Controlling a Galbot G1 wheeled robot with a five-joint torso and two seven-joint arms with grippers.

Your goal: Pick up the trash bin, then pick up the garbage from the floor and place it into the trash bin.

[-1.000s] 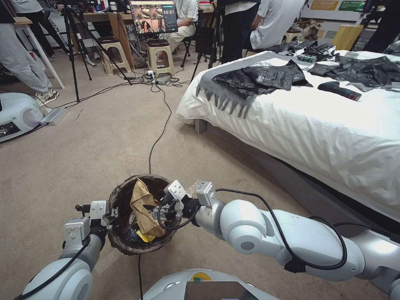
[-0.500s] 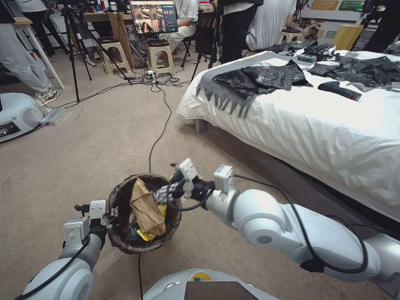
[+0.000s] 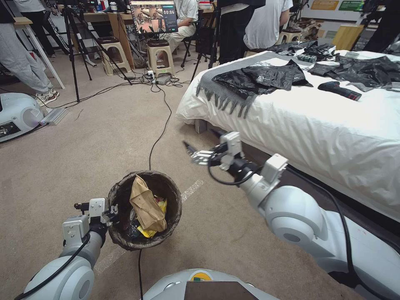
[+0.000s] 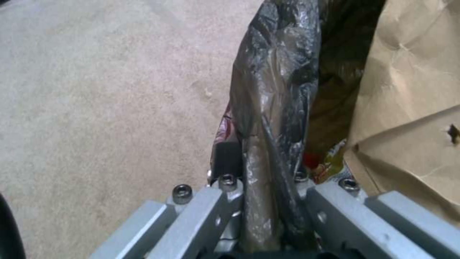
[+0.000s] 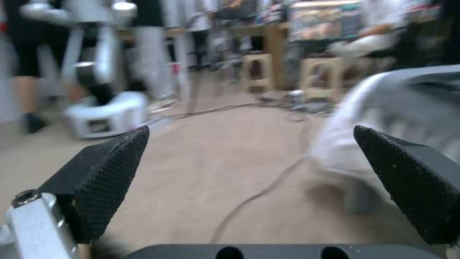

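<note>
The trash bin (image 3: 125,243), lined with a dark bag, hangs low in front of me, with my left gripper (image 3: 110,211) shut on its near-left rim. In the left wrist view the lined rim (image 4: 273,108) runs between the fingers of that gripper (image 4: 268,201). Garbage lies inside the bin: a brown paper bag (image 3: 146,206) (image 4: 412,108) and a yellow wrapper (image 3: 146,233). My right gripper (image 3: 201,141) is raised beyond the bin, near the bed's side. It is open and empty, and its black pads (image 5: 110,172) stand wide apart.
A bed with a white sheet (image 3: 316,129) fills the right side, carrying black plastic bags (image 3: 262,77) and a grey scarf (image 3: 221,89). A black cable (image 3: 160,133) crosses the carpet toward the bin. Another robot's base (image 3: 16,114) sits far left. Stools, tripods and people stand at the back.
My right gripper has lifted out of the bin and swung up and away toward the bed, empty. The brown paper bag stays in the bin. The left gripper keeps its hold.
</note>
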